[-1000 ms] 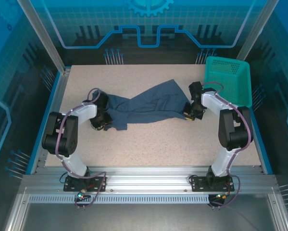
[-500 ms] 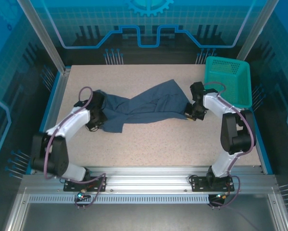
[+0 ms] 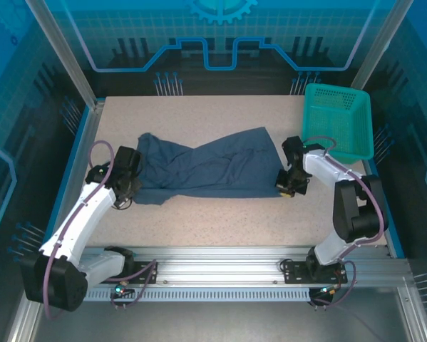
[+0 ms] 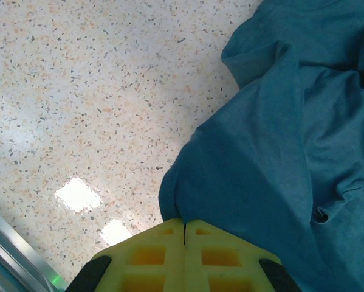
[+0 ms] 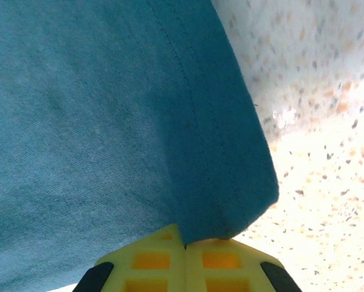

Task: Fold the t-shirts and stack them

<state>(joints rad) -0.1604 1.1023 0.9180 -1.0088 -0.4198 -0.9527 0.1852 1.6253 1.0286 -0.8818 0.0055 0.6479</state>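
Looking from above: pulls the t-shirt (image 3: 202,167) wider and flatter than a second ago, with the left gripper (image 3: 130,191) drawn out toward 9 o'clock and the right gripper (image 3: 286,189) shifted toward 5. Lies mid-way across the speckled beige table (image 3: 220,221), blue-lit panels (image 3: 213,43) all round, teal basket (image 3: 339,121) at 2 o'clock. Runs its long axis from 9 to 3; cannot tell the collar end.

Looking through the left wrist: clamps yellow fingers (image 4: 151,255) together on a fold of cloth, which spreads toward 2, with bare table at 10.

Looking through the right wrist: pinches a stitched hem corner, fingers (image 5: 151,261) pressed together, table at 3.
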